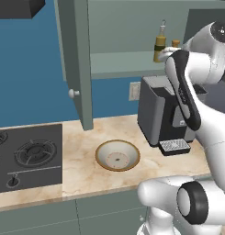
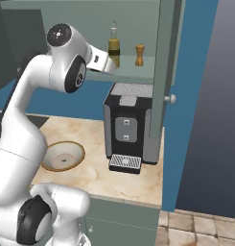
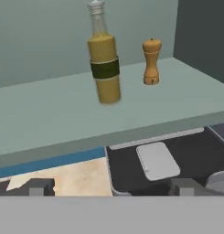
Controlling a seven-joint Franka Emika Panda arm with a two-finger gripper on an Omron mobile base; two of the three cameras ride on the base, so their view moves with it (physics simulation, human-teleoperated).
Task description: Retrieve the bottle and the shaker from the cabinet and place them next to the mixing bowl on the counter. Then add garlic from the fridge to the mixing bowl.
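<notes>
A white robot arm reaches up toward an open wall cabinet in a rendered kitchen. On the cabinet shelf [image 3: 63, 114] stand a bottle [image 3: 104, 64] of yellow liquid with a dark band, and just to its right, apart from it, a small wooden shaker [image 3: 151, 62]; both are upright. The gripper [image 3: 111, 186] hangs in front of the shelf edge, below and short of the bottle, its two dark fingertips [image 3: 36, 186] spread wide with nothing between them. Under the shelf, a dark coffee machine [image 2: 128, 127] sits on the marble surface [image 1: 86, 174]. To its left on the same surface rests a round mixing bowl [image 1: 117, 155] with a tan rim, well apart from the bottle and shaker above. A black stovetop [image 1: 26, 156] lies further left. The cabinet door [image 1: 77, 59] stands swung open.
</notes>
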